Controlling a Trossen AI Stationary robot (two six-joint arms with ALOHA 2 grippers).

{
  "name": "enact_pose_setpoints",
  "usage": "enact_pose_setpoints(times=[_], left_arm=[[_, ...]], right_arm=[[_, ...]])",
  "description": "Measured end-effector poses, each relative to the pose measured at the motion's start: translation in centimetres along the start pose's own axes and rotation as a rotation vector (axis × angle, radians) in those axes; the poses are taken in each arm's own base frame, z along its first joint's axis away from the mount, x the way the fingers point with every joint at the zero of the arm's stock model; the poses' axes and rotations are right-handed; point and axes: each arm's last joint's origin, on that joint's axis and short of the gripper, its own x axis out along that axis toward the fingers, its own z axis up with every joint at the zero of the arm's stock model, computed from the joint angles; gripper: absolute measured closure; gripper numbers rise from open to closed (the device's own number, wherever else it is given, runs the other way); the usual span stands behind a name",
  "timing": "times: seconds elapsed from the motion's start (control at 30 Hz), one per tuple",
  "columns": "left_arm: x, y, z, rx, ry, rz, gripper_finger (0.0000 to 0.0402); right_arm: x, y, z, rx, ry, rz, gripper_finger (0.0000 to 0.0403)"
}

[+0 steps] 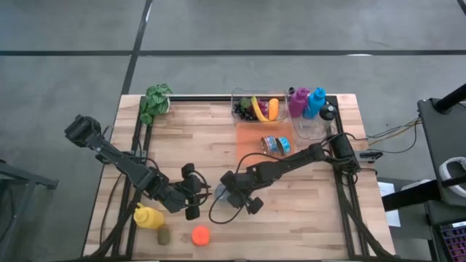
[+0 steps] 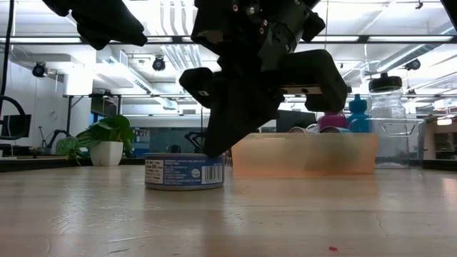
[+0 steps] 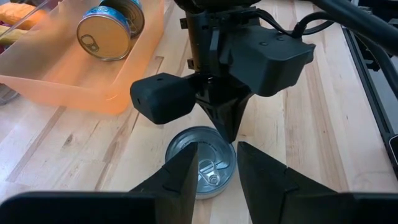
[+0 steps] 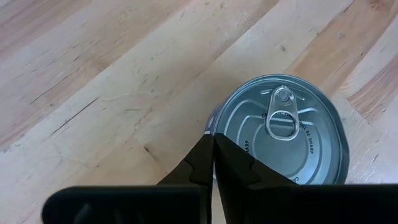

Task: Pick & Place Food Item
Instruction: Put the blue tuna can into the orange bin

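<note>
1. Your target is the tuna can (image 3: 201, 170), a low, flat tin standing upright on the bare tabletop (image 1: 306, 211) near the middle, well apart from the orange tray (image 3: 74, 81). Because it sits on its base, the lid faces up and the sides are free all around.
2. It looks like this: a silver lid with pressed rings and a pull tab lying flat, and a blue-and-white label wrapped around the side wall, readable only as small print in the low view.
3. The right hand (image 4: 213, 163) hangs just above the can's rim, pointing down at its edge. Its fingers are pressed together, gripping nothing, so you would have to spread them before it could take the can.
4. The left hand (image 3: 216, 171) hangs high above the can, facing the right hand from the other side. Its fingers are parted with the can showing between their tips, and they do not touch its wall.
5. The orange tray lies farther back and already holds two similar cans (image 1: 276, 145), which suggests it is where this one goes.
6. Near the front edge lie a yellow bottle (image 1: 148, 217) and an orange ball (image 1: 200, 234), clear of both hands.
</note>
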Motion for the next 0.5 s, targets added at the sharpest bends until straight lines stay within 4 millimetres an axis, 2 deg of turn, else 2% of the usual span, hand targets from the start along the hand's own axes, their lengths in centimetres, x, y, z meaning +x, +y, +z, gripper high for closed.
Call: enact_pose_setpoints(times=[0.5], left_arm=[[0.0,0.0,0.0,0.0,0.0,0.0,0.0284]], right_arm=[[-0.05,0.18,-0.33,0.018,0.034,0.02,0.0394]])
